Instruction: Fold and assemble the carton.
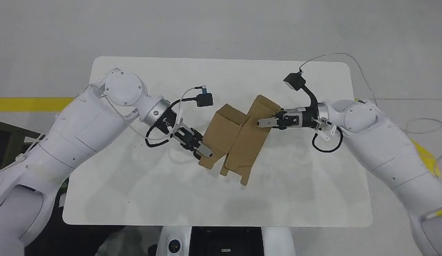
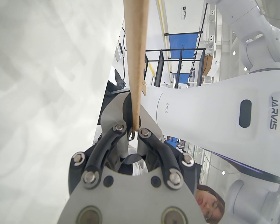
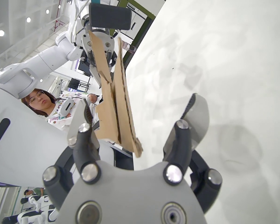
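Carton unfolded, flaps not set: assembly barely begun.
Left gripper (image 1: 202,148) pinches one corner of the flat carton (image 1: 235,137) over the table (image 1: 311,187); right gripper (image 1: 264,123) is spread astride the opposite end, not gripping. Every fold remains.

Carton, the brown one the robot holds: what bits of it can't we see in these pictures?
- Top view: the carton's underside faces away from the camera; the left gripper covers one corner.
- Left wrist view: the carton shows edge-on, so its flaps are hidden; its far end is cut off by the picture's edge.
- Right wrist view: the carton hides part of the left gripper behind it.
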`<state>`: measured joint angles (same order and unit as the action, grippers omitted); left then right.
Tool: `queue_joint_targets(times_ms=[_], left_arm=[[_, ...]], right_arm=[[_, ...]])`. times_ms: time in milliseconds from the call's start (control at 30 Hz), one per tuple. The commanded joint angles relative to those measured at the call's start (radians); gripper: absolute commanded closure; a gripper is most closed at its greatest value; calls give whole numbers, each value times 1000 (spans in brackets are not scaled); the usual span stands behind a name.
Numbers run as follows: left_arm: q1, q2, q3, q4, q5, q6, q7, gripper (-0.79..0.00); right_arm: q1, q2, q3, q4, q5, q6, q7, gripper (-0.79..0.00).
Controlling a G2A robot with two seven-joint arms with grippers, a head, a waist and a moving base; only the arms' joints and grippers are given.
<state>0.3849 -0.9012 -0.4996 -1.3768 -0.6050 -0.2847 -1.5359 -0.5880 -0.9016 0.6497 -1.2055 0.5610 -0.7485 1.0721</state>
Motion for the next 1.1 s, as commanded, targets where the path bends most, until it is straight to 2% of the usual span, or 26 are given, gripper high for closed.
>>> queue_joint_targets(times_ms=[0,67,167,300,333,400,500,700,767,900,1067], left_arm=[[-4,3,9,-2,-4,-1,1,0],[-7,5,16,-2,-7,-3,3,0],[-13,7,25,1,-10,-8,8,0],[-15,9,36,6,-40,-6,6,0],[-17,9,38,6,-41,-6,6,0],[-20,9,43,6,-41,-6,6,0],[-24,10,48,9,-43,-9,9,0],[-25,14,49,10,-72,-25,25,0],[-25,16,42,13,-91,-30,30,-785],[-24,19,19,27,-119,-46,46,-785],[-12,30,-39,98,-126,-141,142,-785]], right_arm=[[7,11,-15,-7,11,8,8,-468],[10,21,-29,-14,26,11,11,-391],[14,33,-55,-39,50,28,28,-363],[22,47,-80,-54,76,21,21,-289],[23,49,-85,-55,78,18,18,-206],[27,53,-99,-63,90,12,12,-157],[35,58,-119,-66,105,5,5,0],[55,65,-152,-59,128,-26,-26,0],[61,66,-160,-56,143,-45,-45,0],[68,67,-164,-42,174,-75,-75,0],[79,60,-164,-1,201,-116,-117,0]])
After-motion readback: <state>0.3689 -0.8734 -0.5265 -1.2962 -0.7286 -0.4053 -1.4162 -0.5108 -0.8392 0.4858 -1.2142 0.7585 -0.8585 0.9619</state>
